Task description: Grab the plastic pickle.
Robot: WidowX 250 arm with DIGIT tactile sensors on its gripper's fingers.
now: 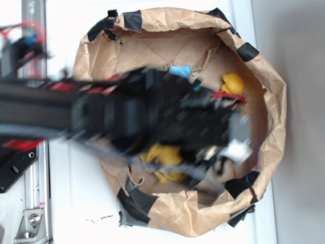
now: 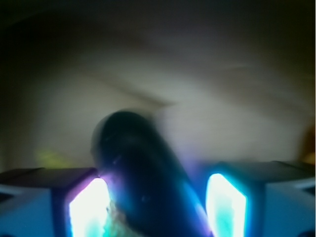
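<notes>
- Where the exterior view is taken from above, a brown paper bag point(image 1: 264, 91), its rolled rim patched with black tape, is seen lying on a white surface, and the blurred black arm point(image 1: 127, 114) is seen reaching from the left into its opening.
- A small yellow duck point(image 1: 232, 83) is seen on the bag floor near the far wall, a light blue sponge point(image 1: 180, 70) is partly shown just beside the arm's upper edge, and a yellow item point(image 1: 163, 157) is partly hidden under the arm.
- The gripper point(image 1: 236, 137) is seen low inside the bag in this view, but the plastic pickle cannot be made out there.
- In the wrist view, which is dim and blurred, the plastic pickle point(image 2: 143, 173) is seen as a dark glossy oblong lying between the two glowing fingers point(image 2: 89, 210).
- The gripper point(image 2: 157, 207) is seen with its jaws parted around the pickle; the left pad seems touching it, yet a firm clamp cannot be told.
</notes>
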